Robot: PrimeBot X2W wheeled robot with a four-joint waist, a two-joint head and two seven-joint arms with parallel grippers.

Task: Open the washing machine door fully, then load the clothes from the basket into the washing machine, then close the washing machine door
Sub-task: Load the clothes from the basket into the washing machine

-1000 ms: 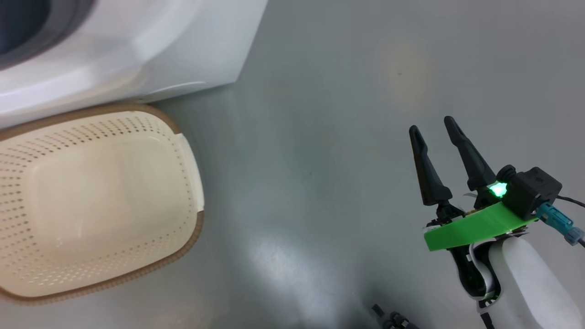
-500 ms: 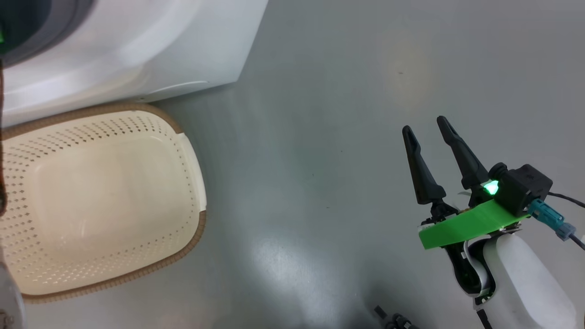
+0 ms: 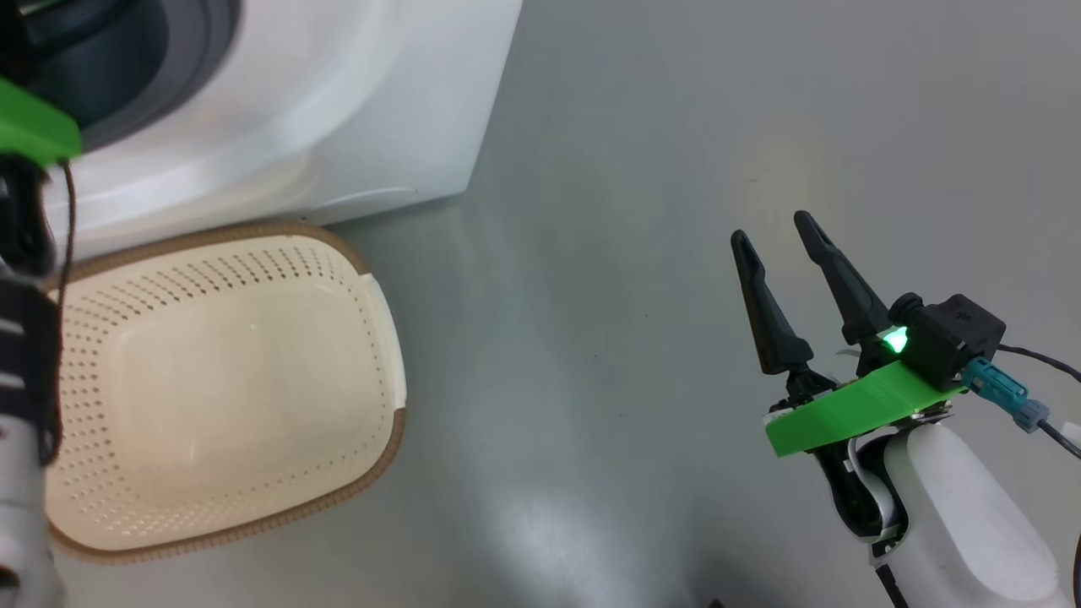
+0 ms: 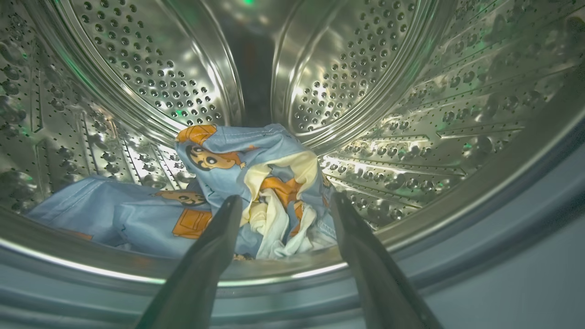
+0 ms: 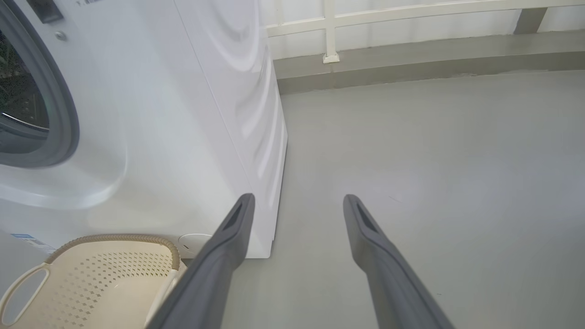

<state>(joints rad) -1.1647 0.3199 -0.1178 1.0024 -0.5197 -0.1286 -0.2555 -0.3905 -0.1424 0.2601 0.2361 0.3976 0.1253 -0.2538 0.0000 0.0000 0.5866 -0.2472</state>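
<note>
now the left gripper (image 4: pixel 287 198), jaws wide and empty, points into the washing machine (image 3: pixel 338 101); the clothes (image 4: pixel 137 214) lie heaped just ahead in its drum (image 4: pixel 365 68). the basket (image 3: pixel 253 266) is bare. the right gripper (image 3: pixel 770 227), also wide, hangs well apart.

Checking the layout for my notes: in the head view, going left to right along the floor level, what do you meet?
left arm → empty cream basket → bare grey floor → right claw, open
</note>
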